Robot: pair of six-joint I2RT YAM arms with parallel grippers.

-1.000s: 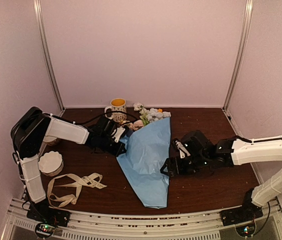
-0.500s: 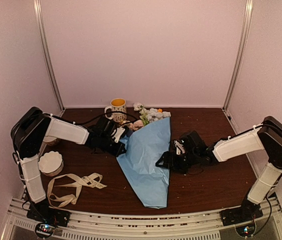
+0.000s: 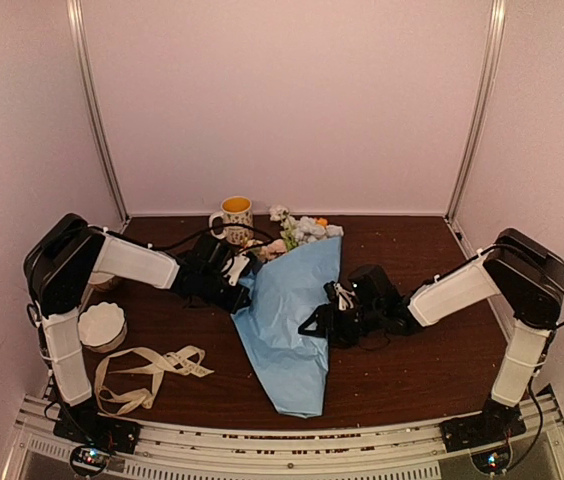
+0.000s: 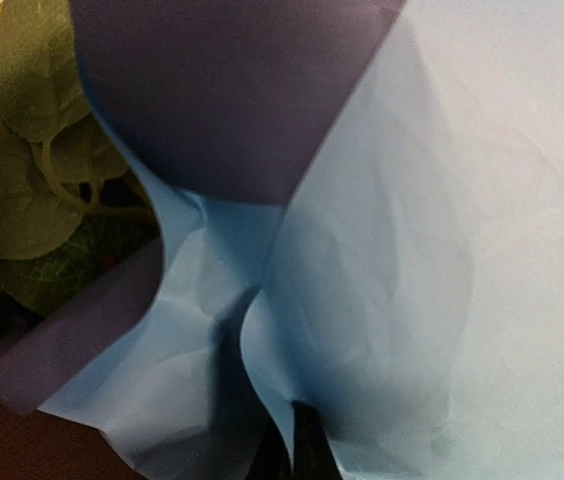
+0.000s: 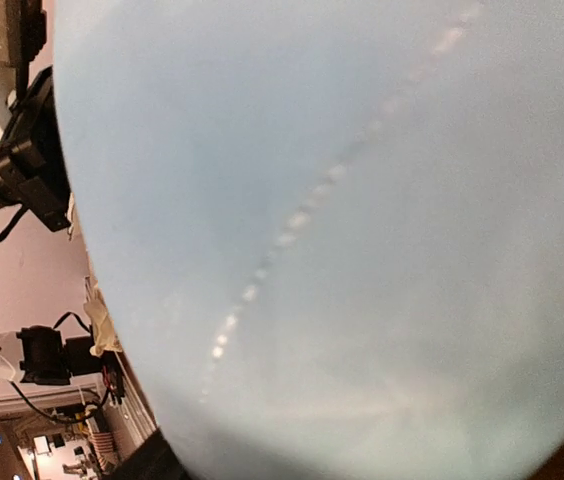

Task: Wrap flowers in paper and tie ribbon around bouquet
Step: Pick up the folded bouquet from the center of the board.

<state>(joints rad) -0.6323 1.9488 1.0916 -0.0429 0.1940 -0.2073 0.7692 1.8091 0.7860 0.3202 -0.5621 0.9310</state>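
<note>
Blue bouquet [image 3: 292,310] lies flat, flowers [image 3: 302,230] far, pointed end near.

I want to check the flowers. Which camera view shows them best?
The top external view: the flowers show their blooms past the paper's far edge. The left wrist shows only leaves and a pink edge; the right wrist shows none.

Arms stretched low toward the paper [image 3: 292,300] from either side; left gripper [image 3: 242,290] closed at its left edge, right gripper [image 3: 320,322] at its right edge, opening unclear.
</note>
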